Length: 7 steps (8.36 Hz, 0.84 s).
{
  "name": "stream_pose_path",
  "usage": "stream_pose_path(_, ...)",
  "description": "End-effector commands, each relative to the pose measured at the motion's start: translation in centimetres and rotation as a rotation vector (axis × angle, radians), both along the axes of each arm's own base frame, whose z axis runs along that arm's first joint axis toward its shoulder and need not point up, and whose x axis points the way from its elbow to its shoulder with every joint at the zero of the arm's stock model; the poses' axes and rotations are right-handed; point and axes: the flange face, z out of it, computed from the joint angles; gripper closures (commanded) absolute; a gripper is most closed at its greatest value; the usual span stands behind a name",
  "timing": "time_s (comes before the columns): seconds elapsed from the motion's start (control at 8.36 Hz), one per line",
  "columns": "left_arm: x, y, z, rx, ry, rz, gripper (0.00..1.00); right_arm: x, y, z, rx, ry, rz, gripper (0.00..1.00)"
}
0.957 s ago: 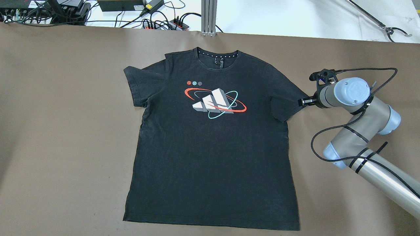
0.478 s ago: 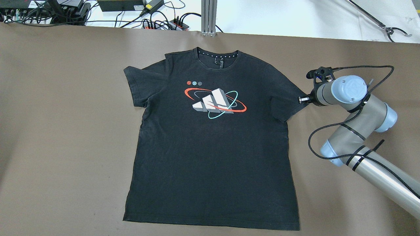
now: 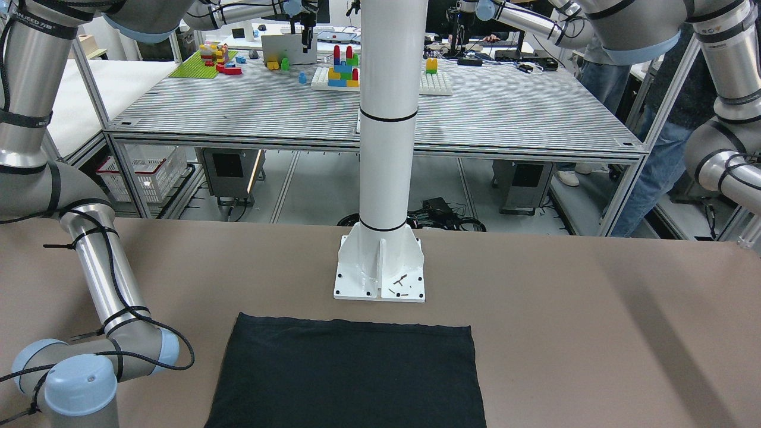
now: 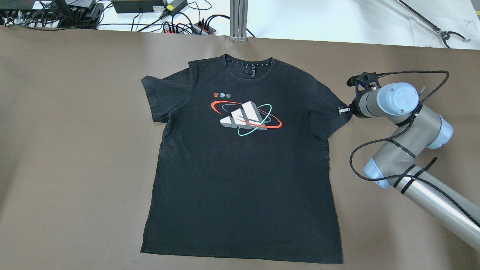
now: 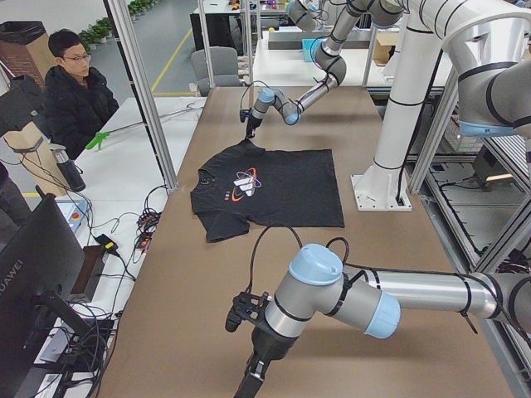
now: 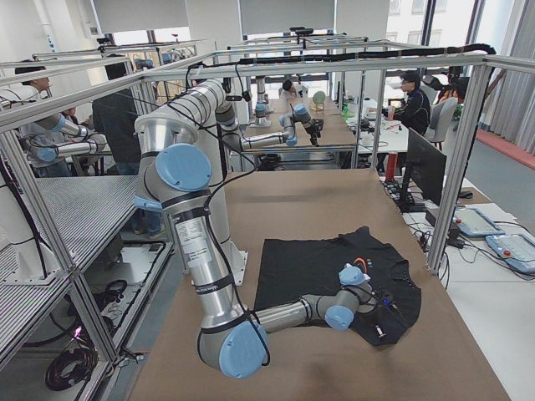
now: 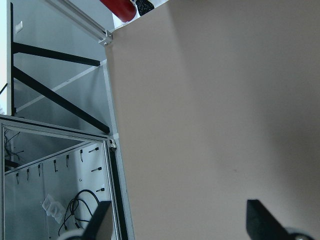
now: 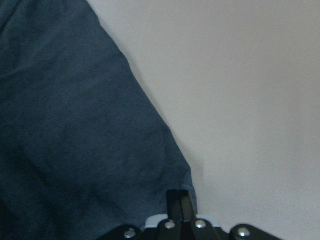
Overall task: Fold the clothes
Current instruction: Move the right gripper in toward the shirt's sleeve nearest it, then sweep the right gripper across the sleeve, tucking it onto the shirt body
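Observation:
The clothes are one black T-shirt (image 4: 243, 165) with a red, white and teal print. It lies flat and face up on the brown table, collar at the far side. My right gripper (image 4: 342, 110) is at the tip of the shirt's right-hand sleeve. In the right wrist view its fingers (image 8: 181, 200) are closed together on the sleeve's hem corner (image 8: 187, 182). My left gripper (image 7: 180, 215) is open over bare table near the table's edge, far from the shirt. It shows low in the exterior left view (image 5: 253, 377).
A white pillar (image 3: 386, 119) on a bolted base plate (image 3: 380, 279) stands just in front of the shirt's bottom hem (image 3: 351, 324). Cables and power strips (image 4: 187, 26) lie past the table's far edge. A seated person (image 5: 75, 91) is beside that edge.
My right gripper has shifted slightly up and left in the overhead view, staying at the sleeve tip. The shirt's body has not moved.

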Motion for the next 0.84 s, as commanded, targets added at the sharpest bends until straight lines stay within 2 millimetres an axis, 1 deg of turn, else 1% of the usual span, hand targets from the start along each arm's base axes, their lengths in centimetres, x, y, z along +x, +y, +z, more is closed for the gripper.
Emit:
stream_pose_path(0.0,0.2,0.0,0.0,0.000,0.021,0.009,0.06,-1.8,-1.9,-6.8,0.009,-0.025,0.009,1.00)
stream_pose_path(0.12,0.2,0.0,0.0,-0.002,0.021,0.009,0.06,-3.7,-2.0,-9.7,-0.006,-0.039,0.009,1.00)
stream_pose_path(0.24,0.2,0.1,0.1,-0.002,0.021,0.009,0.06,-5.1,-2.3,-12.6,-0.037,-0.064,0.030,1.00)
stream_pose_path(0.36,0.2,0.1,0.2,-0.004,0.020,0.008,0.06,-5.7,-2.8,-14.0,-0.049,-0.069,0.040,1.00)
stream_pose_path(0.48,0.2,0.1,0.2,-0.003,0.019,0.010,0.06,-6.7,-2.8,-14.3,-0.056,-0.069,0.039,1.00)
stream_pose_path(0.6,0.3,0.0,0.3,-0.004,0.020,0.010,0.06,-7.6,-3.3,-15.1,-0.074,-0.082,0.055,1.00)
stream_pose_path(0.72,0.2,0.1,0.3,-0.004,0.021,0.010,0.06,-9.9,-3.1,-16.0,-0.103,-0.099,0.065,1.00)
